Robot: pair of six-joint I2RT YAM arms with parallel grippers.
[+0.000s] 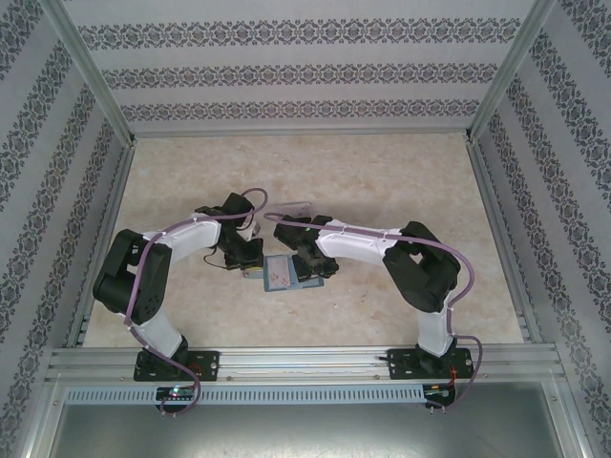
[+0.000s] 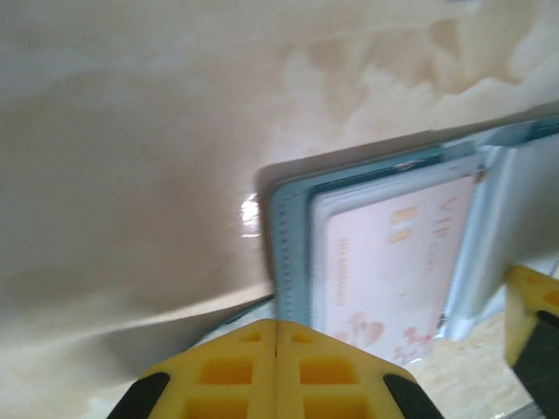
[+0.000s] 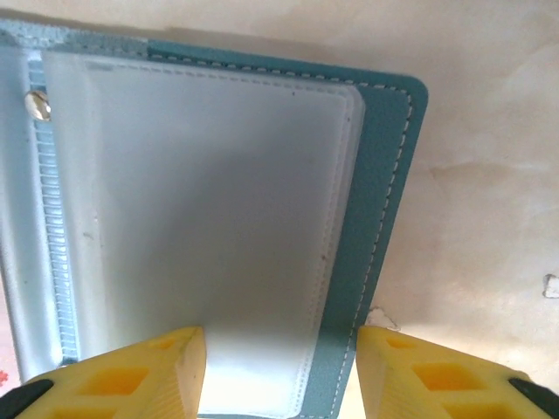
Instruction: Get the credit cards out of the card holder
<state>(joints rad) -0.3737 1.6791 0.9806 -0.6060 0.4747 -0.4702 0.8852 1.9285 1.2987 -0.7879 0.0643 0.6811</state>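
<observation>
Top external view: the card holder [image 1: 283, 275] lies opened flat on the table [image 1: 401, 181], near its middle.

Left wrist view: the left gripper [image 2: 276, 345] is fully closed and empty-looking at the holder's teal stitched edge. A pale pink credit card [image 2: 393, 271] sits in the pocket.

Right wrist view: the right gripper [image 3: 279, 371] stands apart, straddling a frosted pocket panel.

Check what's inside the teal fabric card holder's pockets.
A pale pink-white rectangular card sits in one frosted pocket of the teal fabric card holder. The other frosted pocket looks blank; anything behind it is hidden.
</observation>
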